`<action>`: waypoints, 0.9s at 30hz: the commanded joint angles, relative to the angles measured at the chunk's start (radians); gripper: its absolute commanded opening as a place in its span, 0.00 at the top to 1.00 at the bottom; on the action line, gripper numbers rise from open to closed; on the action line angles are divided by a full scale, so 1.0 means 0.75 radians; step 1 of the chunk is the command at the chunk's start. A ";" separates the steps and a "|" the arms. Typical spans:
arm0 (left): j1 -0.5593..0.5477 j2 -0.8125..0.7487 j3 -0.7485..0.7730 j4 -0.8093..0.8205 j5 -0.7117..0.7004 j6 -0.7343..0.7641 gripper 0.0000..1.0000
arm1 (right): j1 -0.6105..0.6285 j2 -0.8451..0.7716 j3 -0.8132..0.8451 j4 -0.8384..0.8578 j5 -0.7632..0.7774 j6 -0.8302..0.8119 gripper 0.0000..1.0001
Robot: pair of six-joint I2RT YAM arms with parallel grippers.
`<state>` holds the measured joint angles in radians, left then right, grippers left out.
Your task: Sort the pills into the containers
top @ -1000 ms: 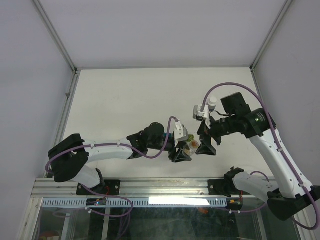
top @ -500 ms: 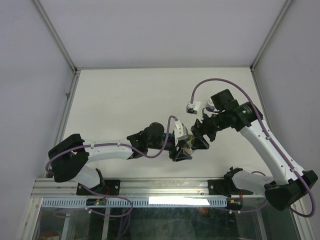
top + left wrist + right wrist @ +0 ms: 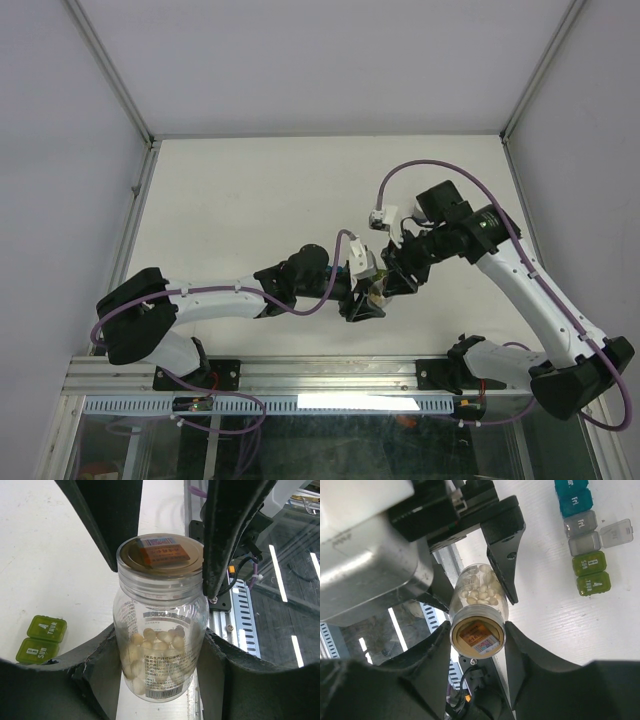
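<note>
Right, pills (image 3: 156, 642) first: pale round tablets, all heaped toward the base end of a clear pill bottle (image 3: 160, 605). None are loose on the table, and none are in a compartment that I can see. The bottle is up off the surface, close to the near edge and about midway along it, slung between the two arms.

The left gripper (image 3: 160, 652) has the body clamped, a finger pressed to each side of the clear wall. The right gripper (image 3: 477, 630) comes in from the opposite end, jaws narrow and snug against the lid (image 3: 477, 636), a clear cap with an orange label under it. My read is that one arm braces while the other is set to twist that lid off, so the sorting itself hasn't begun.

Further out, the containers (image 3: 583, 535) lie flat on the white table (image 3: 545, 620) as a strip of teal, grey and olive cells. One grey cell's flap (image 3: 616, 532) hangs open, likely ready for the first pill.

The strip's teal end is cut off in the right wrist view, and the left wrist view catches only two olive cells. From overhead the arms cover most of the strip, so I can't say which edge it lies nearest. I also can't tell whether the lid has loosened at all.
</note>
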<state>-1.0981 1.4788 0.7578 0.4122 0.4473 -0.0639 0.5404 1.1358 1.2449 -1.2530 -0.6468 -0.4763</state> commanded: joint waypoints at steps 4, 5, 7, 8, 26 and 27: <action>0.002 -0.023 0.050 0.085 0.079 0.016 1.00 | 0.010 -0.018 0.063 -0.054 -0.126 -0.287 1.00; 0.002 -0.024 0.046 0.084 0.099 0.023 1.00 | 0.010 -0.030 0.064 -0.061 -0.145 -0.359 1.00; 0.002 -0.023 0.044 0.081 0.142 0.038 1.00 | 0.011 -0.056 0.063 -0.101 -0.205 -0.564 1.00; 0.002 -0.020 0.043 0.079 0.158 0.044 1.00 | 0.010 -0.076 0.061 -0.134 -0.229 -0.705 1.00; 0.002 -0.017 0.027 0.084 0.166 0.052 1.00 | 0.008 -0.241 -0.017 -0.045 -0.188 -0.764 0.05; 0.002 -0.020 0.022 0.093 0.163 0.048 1.00 | 0.007 -0.259 -0.017 -0.034 -0.187 -0.724 0.03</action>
<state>-1.0981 1.4818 0.7715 0.4191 0.5591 -0.0246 0.5449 1.0157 1.2148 -1.3453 -0.7856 -1.1652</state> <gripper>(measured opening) 0.519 0.922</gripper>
